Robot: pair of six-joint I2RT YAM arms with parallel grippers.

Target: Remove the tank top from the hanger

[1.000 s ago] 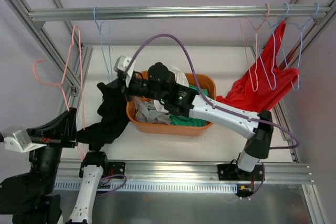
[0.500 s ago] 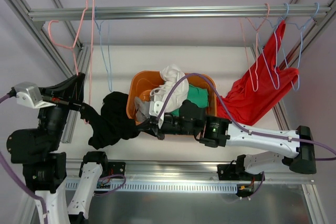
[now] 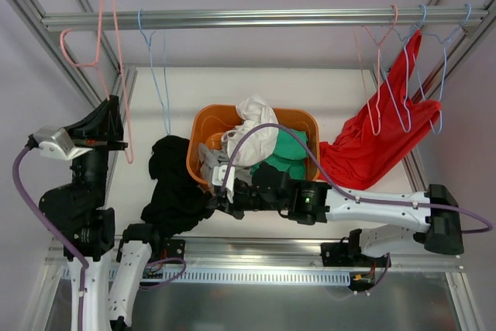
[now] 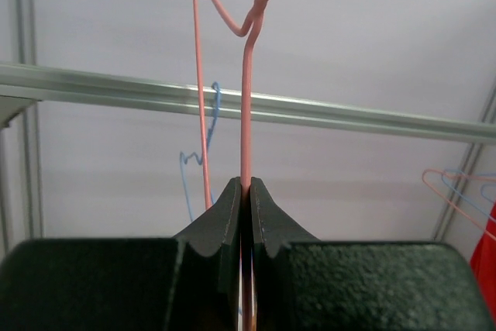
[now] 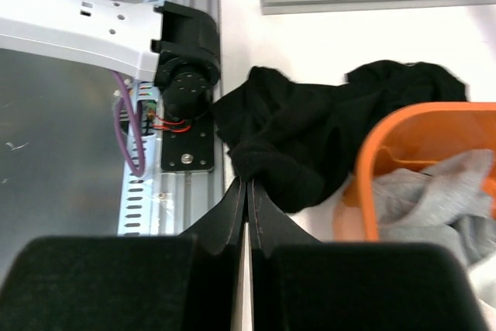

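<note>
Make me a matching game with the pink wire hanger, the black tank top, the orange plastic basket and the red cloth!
Things:
1. pink wire hanger
2. black tank top
3. orange plastic basket
4. red cloth

States:
A. hanging up high on the right side
B. full of mixed clothes
C. pinched in the left gripper
D. lying on the white table, pinched by the right gripper

Pairs: 1-C, 2-D, 3-B, 4-A

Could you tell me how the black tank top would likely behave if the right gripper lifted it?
Probably floppy: the tank top lies crumpled in soft folds on the table, so it should sag below the right gripper. It looks thin, so likely light. Its edge seems to touch the basket and might drag there.
</note>
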